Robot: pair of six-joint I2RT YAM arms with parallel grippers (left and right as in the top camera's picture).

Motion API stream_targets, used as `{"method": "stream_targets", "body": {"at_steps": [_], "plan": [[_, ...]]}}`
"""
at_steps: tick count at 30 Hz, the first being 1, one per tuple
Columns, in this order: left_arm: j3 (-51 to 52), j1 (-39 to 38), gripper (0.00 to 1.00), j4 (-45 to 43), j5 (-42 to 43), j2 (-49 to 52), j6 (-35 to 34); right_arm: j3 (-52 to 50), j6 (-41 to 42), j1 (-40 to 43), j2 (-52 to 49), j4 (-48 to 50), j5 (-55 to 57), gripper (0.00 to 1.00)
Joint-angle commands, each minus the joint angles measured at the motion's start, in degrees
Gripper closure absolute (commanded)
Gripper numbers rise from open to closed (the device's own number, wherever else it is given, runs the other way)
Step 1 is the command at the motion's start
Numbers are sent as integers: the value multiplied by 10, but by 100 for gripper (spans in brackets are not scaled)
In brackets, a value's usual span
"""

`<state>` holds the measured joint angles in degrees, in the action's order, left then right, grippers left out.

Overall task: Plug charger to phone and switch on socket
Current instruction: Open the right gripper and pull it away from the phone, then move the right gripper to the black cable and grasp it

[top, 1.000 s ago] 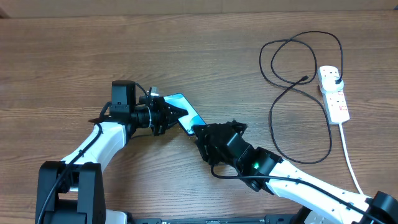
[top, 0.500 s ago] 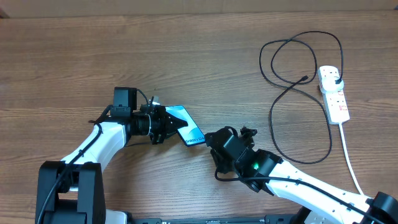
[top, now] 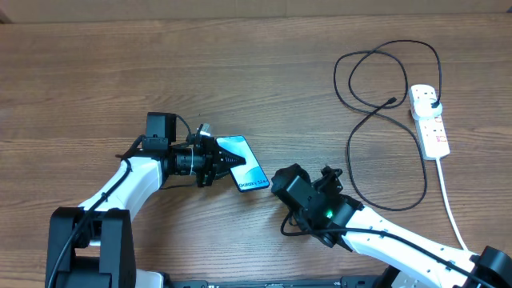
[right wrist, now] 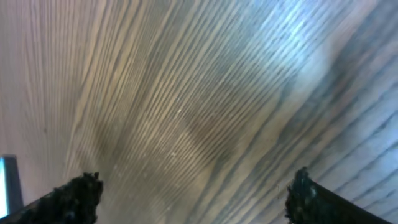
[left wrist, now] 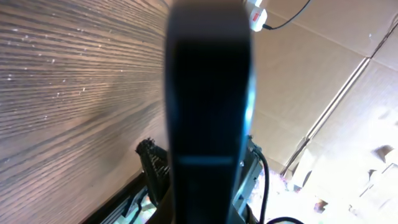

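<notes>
**Gripping the phone on the left, gaping empty on the right**

Clamping the phone (top: 246, 164) by its left end in the tightly closed left gripper (top: 218, 160), screen facing up and glowing light blue, a little left of the middle of the table (top: 80, 80). Filling the centre of the left wrist view as a dark, edge-on bar. Holding it lifted off the wood.

Spreading the right gripper (right wrist: 193, 190) to full width just right of the phone, holding nothing, framing only bare wood grain between its jaws.

Looping the charger (top: 350, 160) in black coils well apart to the right, plug sitting in the far end of the socket (top: 430, 128), small connector (top: 391, 101) lying loose on the wood inside the loop. Trailing the socket's white cord (top: 452, 208) toward the near right edge.
</notes>
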<state>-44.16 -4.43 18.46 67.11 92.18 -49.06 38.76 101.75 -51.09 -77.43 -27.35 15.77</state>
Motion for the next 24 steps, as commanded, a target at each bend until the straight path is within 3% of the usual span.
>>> {"method": "stream_targets", "body": {"at_steps": [1,13,24], "plan": [[-8,3,96,-3,35,-3,18,-4,-3,-3,-2,-9,14,0],[-8,3,96,-3,46,-3,18,-4,-3,-3,-2,-33,15,0],[-8,3,96,-2,48,-3,26,19,-197,62,-2,-25,-45,0]]}}
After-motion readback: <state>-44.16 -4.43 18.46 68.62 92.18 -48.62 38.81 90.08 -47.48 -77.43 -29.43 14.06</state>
